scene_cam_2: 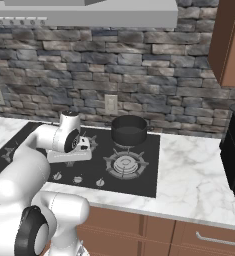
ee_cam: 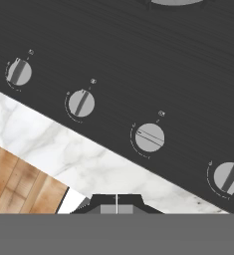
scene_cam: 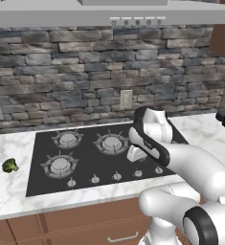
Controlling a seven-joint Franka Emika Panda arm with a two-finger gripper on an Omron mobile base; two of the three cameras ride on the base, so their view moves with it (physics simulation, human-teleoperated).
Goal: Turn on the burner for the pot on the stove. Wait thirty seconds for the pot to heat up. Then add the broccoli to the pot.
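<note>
Gripper (ee_cam: 116, 203) clenched, holding nothing, over stove (ee_cam: 138, 45) front edge w/ knobs at 12; pot (scene_cam_2: 129, 129) on back-right burner; broccoli (scene_cam: 9, 165) on counter (scene_cam: 11, 191) at stove's 9.

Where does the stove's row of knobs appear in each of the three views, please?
Left base view: the row of knobs runs along the front edge of the stove, lower centre.
Right base view: three knobs show at lower left.
Hand view: four knobs run diagonally from upper left to lower right.
Shared landmark: the marble counter strip just in front of the knobs.
</note>
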